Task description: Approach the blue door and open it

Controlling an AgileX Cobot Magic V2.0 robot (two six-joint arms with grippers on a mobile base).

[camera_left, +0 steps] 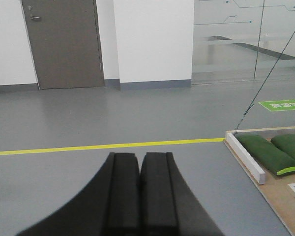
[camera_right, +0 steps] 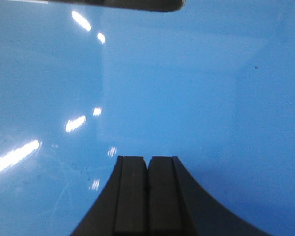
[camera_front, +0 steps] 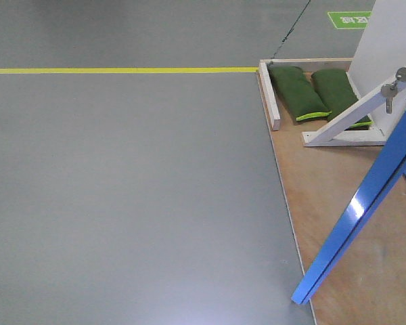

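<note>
**Facing the blue door with nothing in hand**

My right fingers are pressed together, empty, and pointed straight at the blue door, whose glossy face fills the whole right wrist view. My left fingers are also closed on nothing and look away over the grey floor towards a yellow line.

In the front view the door shows as a slanted blue strip from the lower middle to the right edge. Its silver lever handle is at the upper right, with a key hanging just below.

I judge the panel stiff and fairly heavy, swinging as one rigid piece. The shiny face gives me nothing to pinch and would be slippery under a flat push. The lever is the place to take hold: hard metal and narrow enough to close on near its free end. A dark bar along the top edge of the right wrist view may be that lever, though I cannot be sure.

The green sandbags on the wooden base suggest the stand is light, so I would pull gently.
</note>
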